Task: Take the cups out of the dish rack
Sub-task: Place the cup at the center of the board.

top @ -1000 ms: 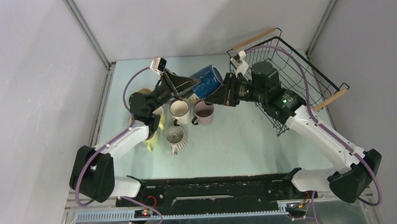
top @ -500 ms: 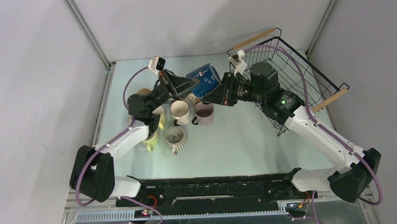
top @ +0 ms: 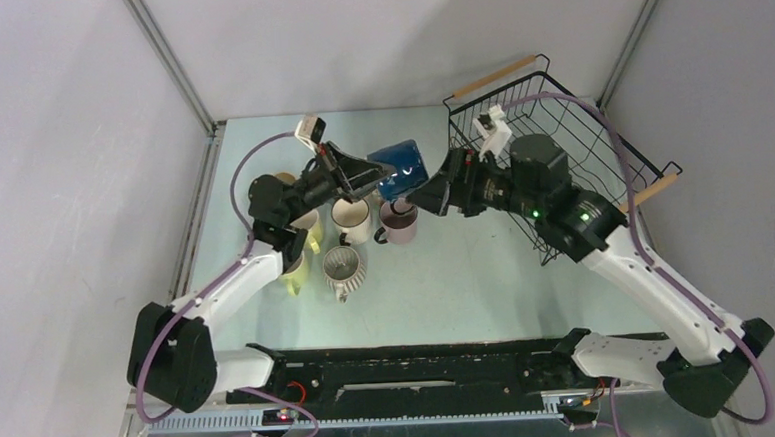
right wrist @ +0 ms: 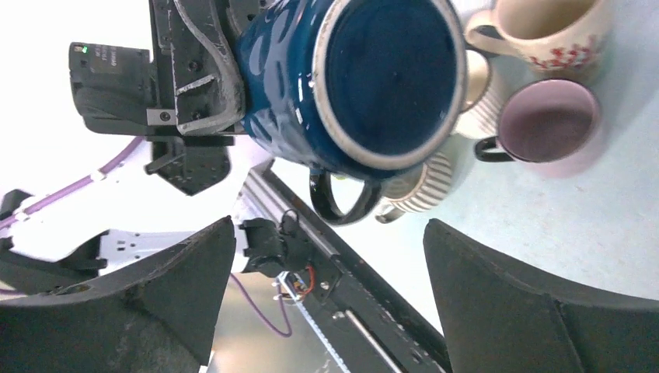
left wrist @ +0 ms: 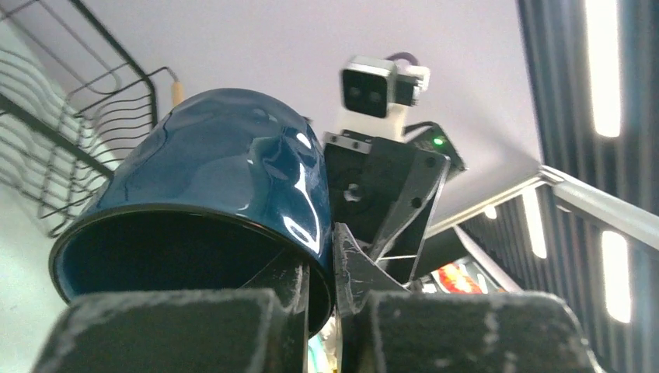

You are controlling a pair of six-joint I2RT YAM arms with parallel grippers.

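Pinching with the left gripper (left wrist: 334, 268): one finger inside the mouth of the dark blue mug (left wrist: 206, 159), one outside on the wall, pressed together on the rim. Rim grip probably chosen as the only part thin enough for two fingers. Mug tilted, mouth toward the left wrist, base toward the right arm, handle (right wrist: 339, 198) hanging free underneath. Held in the air above the table (top: 487, 273), touching nothing else as far as visible.

Right gripper (top: 432, 192) spread wide, fingers (right wrist: 167, 299) at either side of its own view, apart from the mug base, nothing between them. Reads as a hand-over: right side nearer the rack for pulling out, left side nearer the cup group for setting down.

Below and just beside the mug: cream floral-printed mug (top: 351, 218), mauve-pink cup (top: 399, 220), ribbed beige cup (top: 344, 267), pale yellow-green cup (top: 293, 273), all upright on the table, packed close. Tan cup (top: 283, 179) partly hidden behind the left arm. Possibly more under that arm, cannot tell.

Dish rack (top: 610, 147) at the far right corner, well apart from the group, apparently leaning, wooden handles (top: 496, 76) at its ends. No cup seen in the uncovered wires; part blocked by the right arm.

Judged near the end of the task, blue mug likely among the last. Next step by guess: turn upright, lower into a gap beside the group. Risks: knocking the mauve-pink cup, slipping on the glazed rim.
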